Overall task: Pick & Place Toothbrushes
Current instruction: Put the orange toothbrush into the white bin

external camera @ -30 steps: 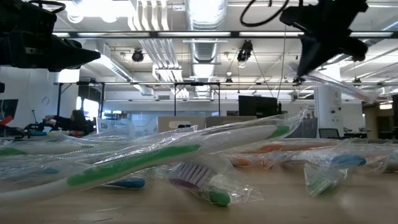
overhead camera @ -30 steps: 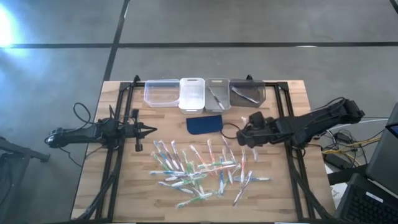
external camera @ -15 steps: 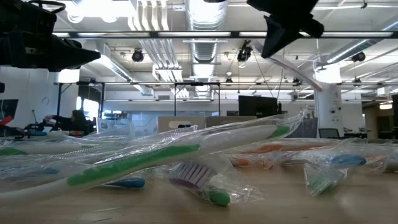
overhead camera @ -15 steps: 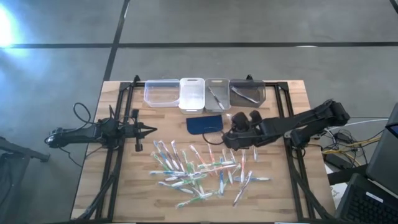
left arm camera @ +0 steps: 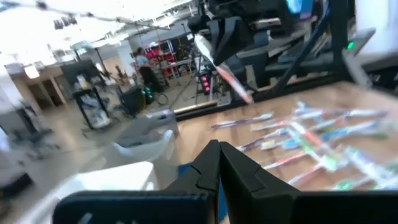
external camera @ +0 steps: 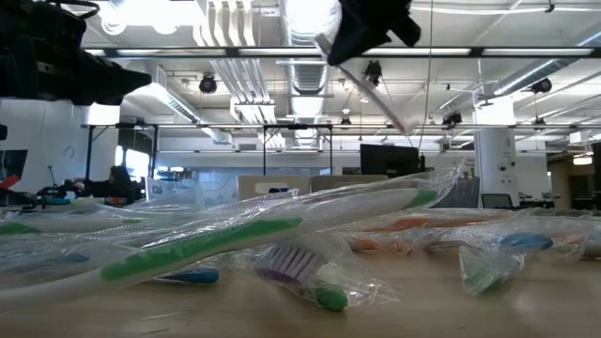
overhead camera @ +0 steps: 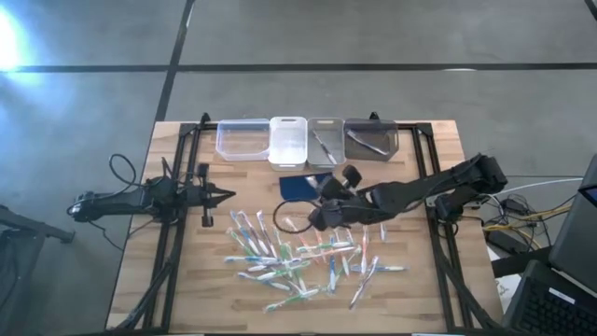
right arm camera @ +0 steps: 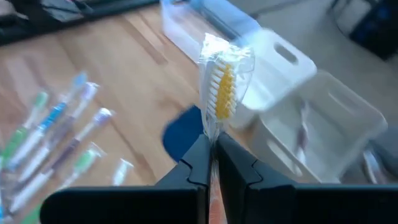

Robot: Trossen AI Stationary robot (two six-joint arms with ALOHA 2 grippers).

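1. Toothbrushes (overhead camera: 298,257): most lie loose in wrappers across the middle and near half of the table (overhead camera: 187,308); two of the four bins on the far edge already hold some (grey bin (overhead camera: 326,140), dark bin (overhead camera: 370,137)).
2. Right gripper (overhead camera: 312,219): reaches in from the right edge and hangs over the table's middle, just near-side of the blue pad (overhead camera: 300,186). Fingers clamped on one wrapped toothbrush (right arm camera: 219,87) with yellow-orange bristles, head pointing out past the fingertips, clear of the table (the low view shows it slanting in the air (external camera: 366,83)).
3. Left gripper (overhead camera: 227,195): parked near the left edge, fingers pressed together, holding nothing. Waiting.
4. Step in hand, my read: carry phase, brush picked and not yet placed.
5. Bins: clear bin (overhead camera: 242,139) and white bin (overhead camera: 288,140) look empty from above; the right wrist view looks toward the white bin (right arm camera: 273,68).
6. Next move, as I judge it: hold the brush out over the table's middle towards the left gripper, which comes in to take it over.
7. Which bin is a sort call; the rule isn't visible, possibly colour.
8. Risk: the wrapper is slippery and the brush is held near one end, so it may swing or snag the bin's rim on release.
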